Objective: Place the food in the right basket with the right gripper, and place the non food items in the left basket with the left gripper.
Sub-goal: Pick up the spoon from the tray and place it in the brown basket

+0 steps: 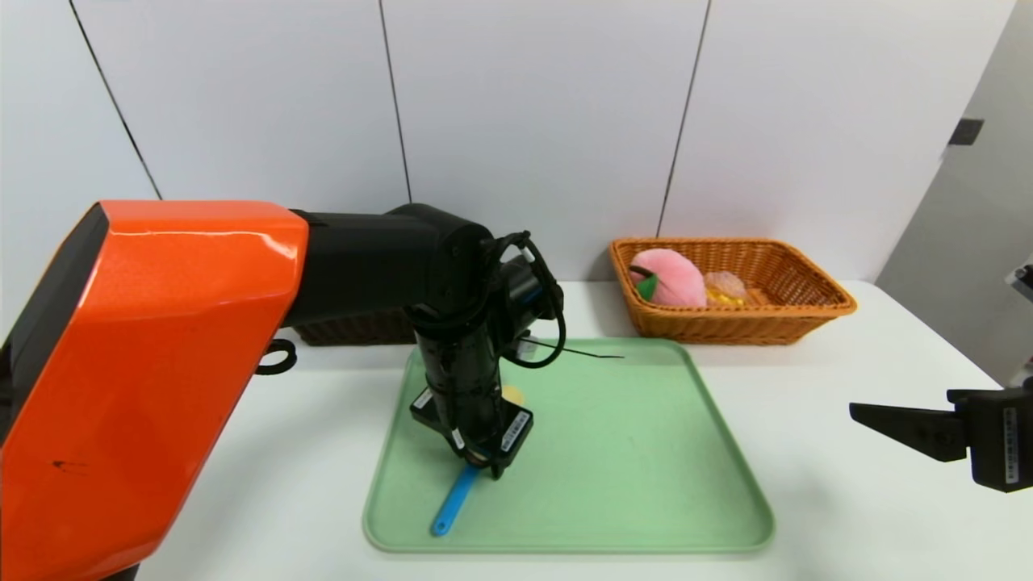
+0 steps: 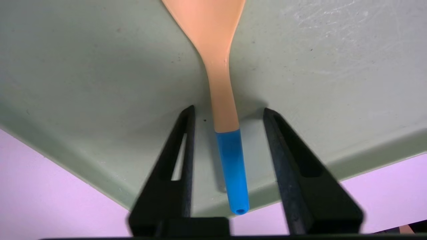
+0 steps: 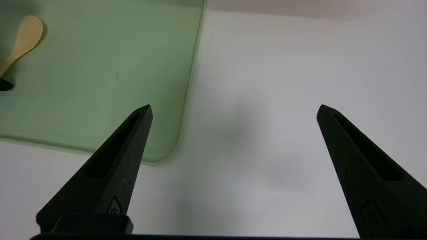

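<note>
The left hand [image 2: 227, 113] straddles the blue-handled, peach-bladed plastic spatula [image 2: 227, 133], fingers partly narrowed either side of its handle, not yet touching it.

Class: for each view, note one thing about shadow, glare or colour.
Head view: glare streak on the orange arm. Left wrist view: table tinted lilac, shadow beside the spoon. Right wrist view: soft shadow on the table between the fingers.

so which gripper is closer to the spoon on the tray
Left. The left gripper points down over the spoon, one finger on each side of its handle. The right gripper hangs off the tray, over the table's right side.
</note>
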Motion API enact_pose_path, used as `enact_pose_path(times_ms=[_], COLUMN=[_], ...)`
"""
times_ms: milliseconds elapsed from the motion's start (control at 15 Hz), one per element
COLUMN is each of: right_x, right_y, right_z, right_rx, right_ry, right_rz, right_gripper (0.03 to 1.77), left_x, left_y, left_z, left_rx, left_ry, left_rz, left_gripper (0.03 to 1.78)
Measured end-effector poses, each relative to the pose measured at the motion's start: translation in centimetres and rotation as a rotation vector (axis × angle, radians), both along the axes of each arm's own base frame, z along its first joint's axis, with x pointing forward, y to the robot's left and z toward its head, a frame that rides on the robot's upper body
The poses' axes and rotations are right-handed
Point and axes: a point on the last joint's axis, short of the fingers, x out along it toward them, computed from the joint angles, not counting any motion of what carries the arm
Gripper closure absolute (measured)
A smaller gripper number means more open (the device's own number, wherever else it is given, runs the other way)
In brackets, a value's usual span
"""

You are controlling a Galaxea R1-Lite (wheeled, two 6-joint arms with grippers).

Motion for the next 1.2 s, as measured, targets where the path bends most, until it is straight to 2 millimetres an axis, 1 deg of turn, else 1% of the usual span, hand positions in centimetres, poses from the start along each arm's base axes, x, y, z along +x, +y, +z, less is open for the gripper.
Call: enact_pose_path(times_ms=[67,400,600,800,1000,1133,1200], right_x=[-0.1,-0.4,-0.8,-1.1,-1.3,-1.5,-1.6], right_y=[0.0,-0.1,-0.2,-0.2,-0.3,-0.4,-0.4], right_z=[0.0,0.1,0.0,-0.3,-0.6,-0.9,-1.0], right_rx=[0.0,0.003,0.003,0.002,0.003,0.0,0.0], right_ry=[-0.003,-0.012,-0.014,-0.01,-0.006,0.003,0.005], right_rz=[0.001,0.003,0.002,0.001,-0.001,-0.003,-0.005], right_gripper=[0.1,0.1,0.1,0.1,0.1,0.1,0.1], left_x=[0.0,-0.1,-0.5,-1.9,-3.4,-4.4,-4.7], left_y=[0.0,0.1,0.3,0.7,1.9,3.1,3.8], left_z=[0.0,0.5,2.1,5.0,9.1,12.3,13.9], left_rx=[-0.001,-0.012,-0.045,-0.1,-0.202,-0.287,-0.326], left_ry=[0.002,-0.007,-0.038,-0.098,-0.222,-0.337,-0.421], left_rz=[0.001,0.004,-0.001,-0.02,-0.031,-0.023,-0.003], left_gripper=[1.69,1.69,1.69,1.69,1.69,1.69,1.69])
